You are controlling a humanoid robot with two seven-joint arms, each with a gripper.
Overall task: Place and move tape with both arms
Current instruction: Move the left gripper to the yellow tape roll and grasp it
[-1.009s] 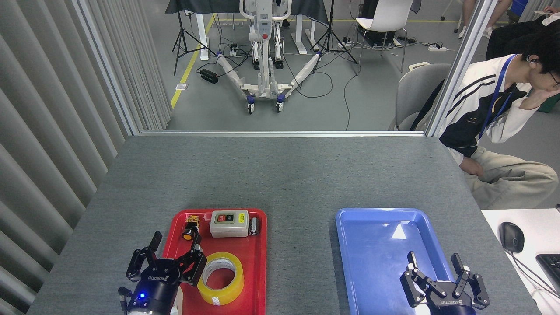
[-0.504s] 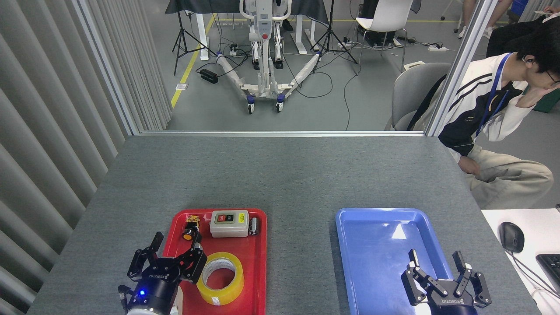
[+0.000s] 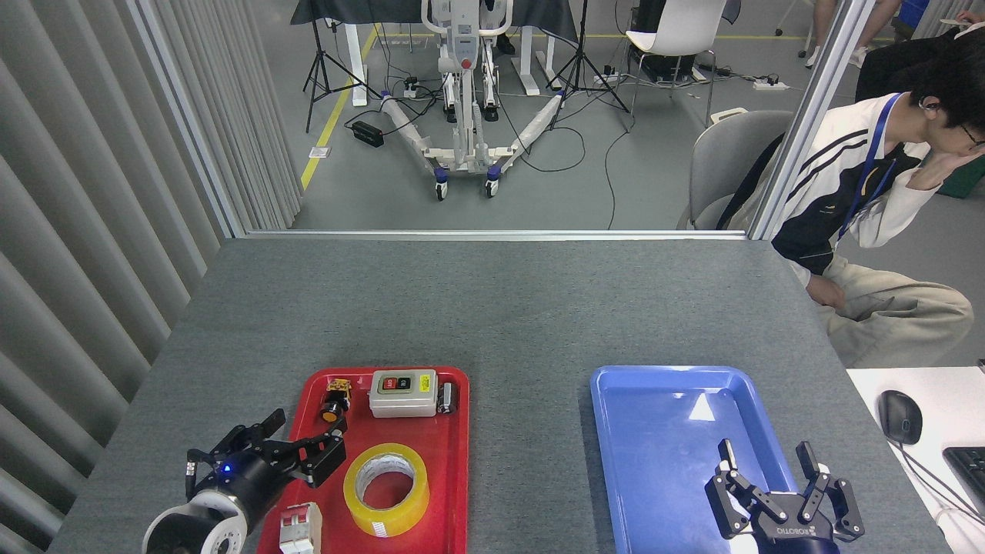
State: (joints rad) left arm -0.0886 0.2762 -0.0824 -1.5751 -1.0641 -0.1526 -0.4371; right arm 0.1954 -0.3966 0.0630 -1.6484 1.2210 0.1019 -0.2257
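The tape [image 3: 387, 499], a yellow translucent roll with a white core, lies flat in the near part of the red tray [image 3: 454, 492]. My left gripper [image 3: 304, 436] is open just left of the roll, tilted toward it over the tray's left rim, holding nothing. My right gripper [image 3: 766, 458] is open over the near end of the blue tray [image 3: 654, 431], fingers pointing away from me, with nothing between them.
The red tray also holds a white switch box [image 3: 402, 392], a small black and orange part [image 3: 333, 404], a dark part [image 3: 445, 398] and a white and red breaker [image 3: 295, 527]. A person [image 3: 862, 200] sits beyond the table's right edge. A mouse [image 3: 899, 416] lies at right.
My left arm has swung left and back, tilting the gripper toward the tape and uncovering the white and red breaker. The tape lies as before. The right gripper barely moved.
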